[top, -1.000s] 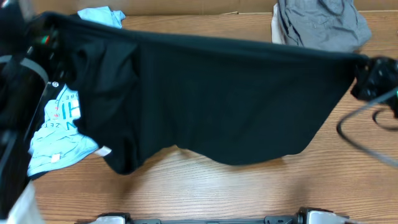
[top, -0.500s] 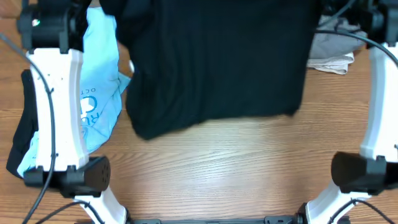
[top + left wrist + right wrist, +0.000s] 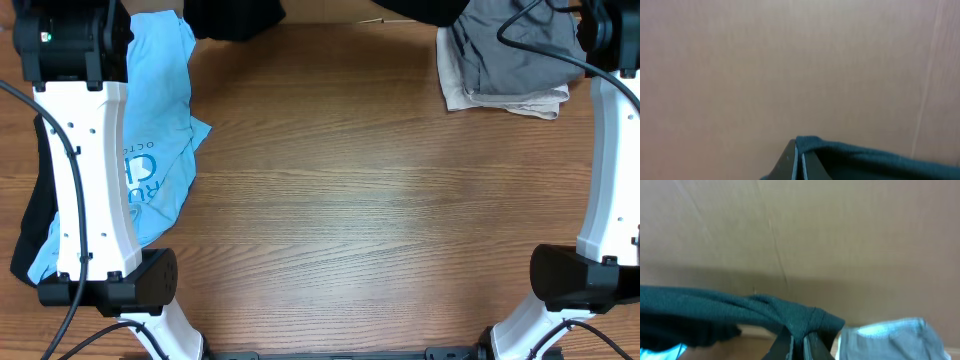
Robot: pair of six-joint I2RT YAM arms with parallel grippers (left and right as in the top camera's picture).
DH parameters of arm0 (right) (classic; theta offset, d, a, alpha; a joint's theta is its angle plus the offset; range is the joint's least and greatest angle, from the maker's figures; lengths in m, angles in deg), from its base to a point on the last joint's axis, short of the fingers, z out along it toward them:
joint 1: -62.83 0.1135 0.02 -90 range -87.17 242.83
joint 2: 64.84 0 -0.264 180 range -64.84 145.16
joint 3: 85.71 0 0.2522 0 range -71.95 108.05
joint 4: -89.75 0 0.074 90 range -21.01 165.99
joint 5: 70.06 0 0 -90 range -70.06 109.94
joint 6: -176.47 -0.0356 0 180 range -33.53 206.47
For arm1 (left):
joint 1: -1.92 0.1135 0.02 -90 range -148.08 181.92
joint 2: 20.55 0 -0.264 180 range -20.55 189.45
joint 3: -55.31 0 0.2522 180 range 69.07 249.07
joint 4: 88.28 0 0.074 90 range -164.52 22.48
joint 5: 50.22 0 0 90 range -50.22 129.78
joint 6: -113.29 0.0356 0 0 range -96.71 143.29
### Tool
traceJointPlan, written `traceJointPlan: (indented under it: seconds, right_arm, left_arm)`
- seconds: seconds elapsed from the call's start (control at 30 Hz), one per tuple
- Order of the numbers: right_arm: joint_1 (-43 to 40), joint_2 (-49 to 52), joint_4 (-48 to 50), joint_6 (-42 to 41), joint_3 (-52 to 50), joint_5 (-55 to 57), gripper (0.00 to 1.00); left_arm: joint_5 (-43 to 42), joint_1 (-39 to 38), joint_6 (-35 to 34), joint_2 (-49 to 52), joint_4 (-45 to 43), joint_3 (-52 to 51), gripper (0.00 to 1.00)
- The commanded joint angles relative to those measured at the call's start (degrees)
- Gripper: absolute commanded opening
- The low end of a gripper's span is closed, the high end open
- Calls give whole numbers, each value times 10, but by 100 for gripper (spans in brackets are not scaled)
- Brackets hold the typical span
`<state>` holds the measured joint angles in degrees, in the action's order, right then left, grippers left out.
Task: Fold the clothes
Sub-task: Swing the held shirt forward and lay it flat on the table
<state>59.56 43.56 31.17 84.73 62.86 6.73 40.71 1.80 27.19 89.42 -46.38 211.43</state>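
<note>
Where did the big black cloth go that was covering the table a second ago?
The black cloth was carried off to the far edge of the wooden table; only bits show there now. The left gripper and right gripper both keep it pinched. The light blue T-shirt and grey clothes pile stayed put.

Light blue shirt [image 3: 160, 120] at the left of the tabletop [image 3: 340, 200], print running sideways, small letters that look like OCT, bigger letters RU and a C, the rest hidden behind the left arm [image 3: 85, 170]
</note>
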Motion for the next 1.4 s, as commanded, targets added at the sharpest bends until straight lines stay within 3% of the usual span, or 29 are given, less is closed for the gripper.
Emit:
traceJointPlan:
  seconds: [0.0, 0.2, 0.33, 0.57, 0.8, 1.1, 1.37]
  right_arm:
    - [-4, 18, -39, 20, 13, 1, 4]
    - [-2, 85, -178, 42, 13, -30, 4]
    - [-2, 99, -274, 48, 13, -36, 4]
    - [-3, 87, -432, 47, 13, -36, 4]
    - [-3, 71, -505, 43, 13, -34, 4]
    - [1, 20, -522, -6, -34, -5, 4]
    - [22, -88, -491, -35, -235, 24, 4]
  left_arm:
    - [22, 16, 24, -8, 62, 9, 4]
    - [30, 17, 42, 19, 289, 2, 4]
    - [26, 19, 7, 32, 401, 2, 4]
    - [-31, 17, -14, 31, 548, 2, 4]
    - [-33, 12, -22, 31, 680, 2, 4]
    - [-63, 5, -26, -14, 687, -72, 4]
    - [-63, 5, -32, -113, 677, -264, 4]
